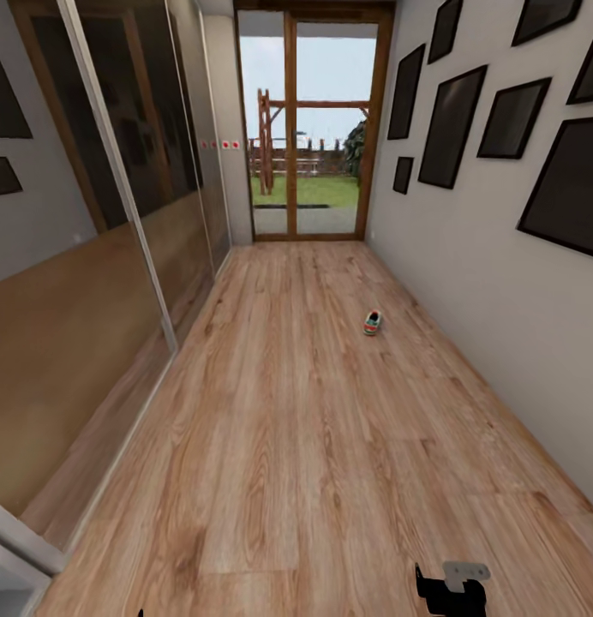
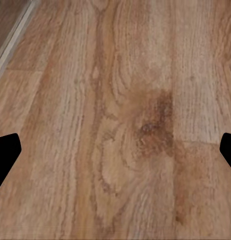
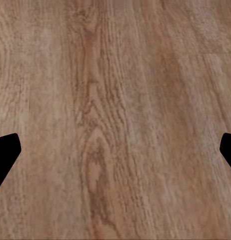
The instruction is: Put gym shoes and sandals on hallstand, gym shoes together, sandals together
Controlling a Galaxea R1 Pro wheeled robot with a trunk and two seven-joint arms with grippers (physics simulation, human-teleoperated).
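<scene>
Corridor floor (image 1: 288,446) of light wood planks runs ahead to a glazed door, with mirrored panels on the robot's left and a grey wall of dark frames on its right. One gym shoe (image 1: 373,323) lies alone on the floor, well ahead and a little to the right of centre, nearer the right wall. It is small at this range; its long axis seems to run roughly along the corridor, though toe and heel cannot be told apart. Part of the right arm shows dark at the lower edge of the head view, so that arm looks the nearer one. Left pincer (image 2: 115,150) and right pincer (image 3: 115,150) are both spread wide over bare planks, holding nothing.
</scene>
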